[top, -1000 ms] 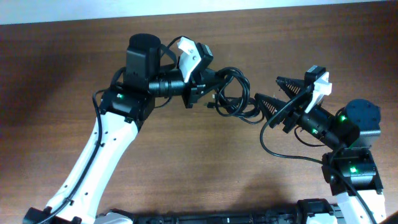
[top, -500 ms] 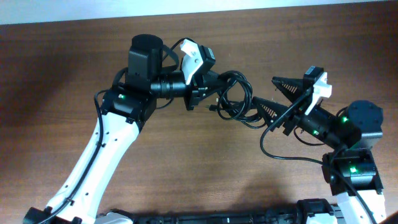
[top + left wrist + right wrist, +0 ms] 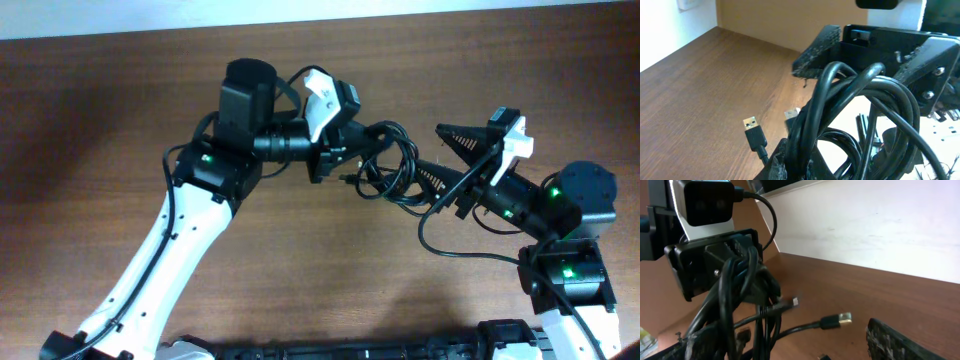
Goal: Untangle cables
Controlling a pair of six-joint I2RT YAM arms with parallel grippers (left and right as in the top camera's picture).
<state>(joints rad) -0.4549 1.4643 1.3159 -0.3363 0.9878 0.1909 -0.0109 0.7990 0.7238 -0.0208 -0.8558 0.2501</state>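
- The cables [image 3: 388, 165] are seen bunched in one tangled bundle of black loops over the brown counter [image 3: 100, 120].
- The left hand [image 3: 345, 155] is found just left of the bundle and is clamped on it; in the left wrist view several strands [image 3: 840, 100] are pinched between its two fingers.
- A gold-tipped plug [image 3: 752, 125] is seen sticking out below and to the left of the bundle.
- The right hand [image 3: 430, 148] is placed just right of the bundle, with its fingers spread apart and nothing gripped.
- Its lower finger [image 3: 435, 172] is set against the bundle's right edge; whether contact is made cannot be told.
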